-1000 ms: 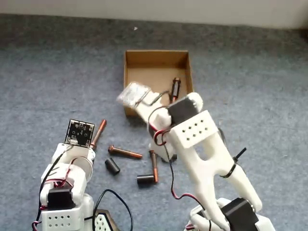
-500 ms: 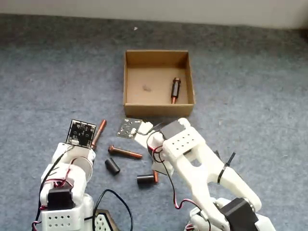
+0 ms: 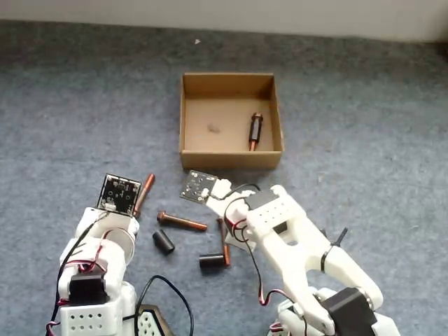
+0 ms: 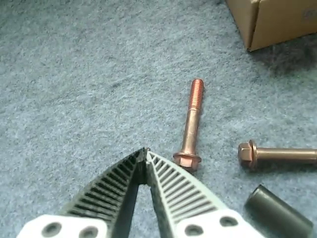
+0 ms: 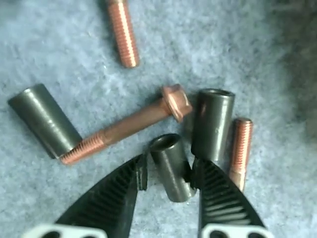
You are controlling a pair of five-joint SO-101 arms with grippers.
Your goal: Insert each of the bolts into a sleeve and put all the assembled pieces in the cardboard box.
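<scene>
On the grey carpet [image 3: 84, 105]: copper bolts and dark sleeves are lying loose between the two arms, on the near side of an open brown cardboard box [image 3: 231, 160].
Cardboard box: it is sitting beyond both arms and holding one assembled piece [image 3: 255, 131] (a copper bolt pushed through a dark sleeve), which is lying close to a side wall.
Left gripper [image 4: 146, 154]: its ribbed fingers are pressing together at the tips with nothing between them, hovering just beside the hex head of a long copper-coloured threaded bolt [image 4: 191, 124].
Second copper bolt [image 4: 280, 155]: it is lying crosswise near the first, its head toward it but apart from it.
Dark cylindrical metal sleeve [image 4: 277, 214]: it is lying just beside that second bolt.
Right gripper [image 5: 171, 171]: its fingers are standing narrowly apart, straddling a short dark tubular sleeve [image 5: 172, 166] that is resting on the carpet. I cannot tell whether the fingers are touching it.
Neighbouring dark sleeve [image 5: 213, 124]: it is lying right next to the straddled one, with a threaded copper shank [image 5: 239, 151] running along its far side.
Hex-headed copper bolt [image 5: 133, 124]: it is lying aslant, its head near the two sleeves and its threaded end just beside a third dark sleeve [image 5: 44, 126].
</scene>
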